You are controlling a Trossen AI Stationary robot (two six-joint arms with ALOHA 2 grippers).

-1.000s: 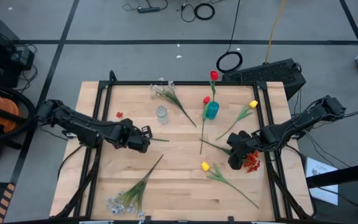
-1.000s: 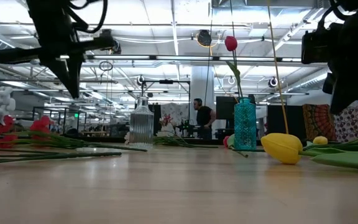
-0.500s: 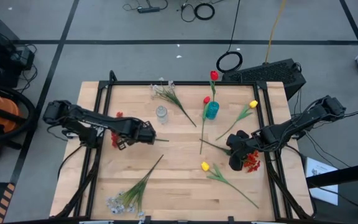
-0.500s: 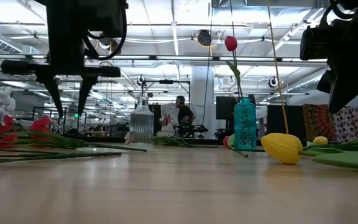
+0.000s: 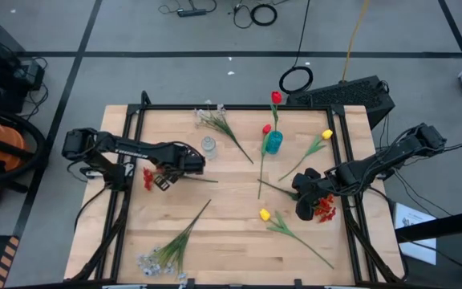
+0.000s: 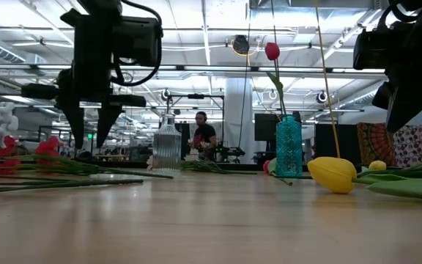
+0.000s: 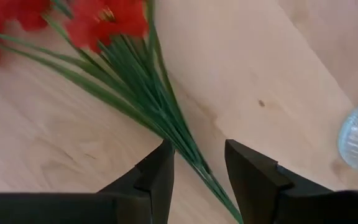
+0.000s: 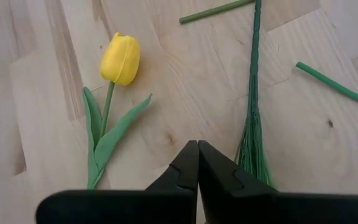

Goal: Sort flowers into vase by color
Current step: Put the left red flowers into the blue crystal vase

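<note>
One red tulip [image 5: 276, 97] in turquoise glass vase [image 5: 273, 142]; rest lie around it. Left gripper [image 7: 197, 163] spread above red spray stems [image 7: 143, 99]; right gripper [image 8: 197, 163] clenched, empty.

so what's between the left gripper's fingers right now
The red spray's green stems run between the open left gripper's fingers, seen in the left wrist view; they lie on the table.

Overhead straight down, low table-level view across, two close wrist views, all sharing the table [image 5: 231, 217]
</note>
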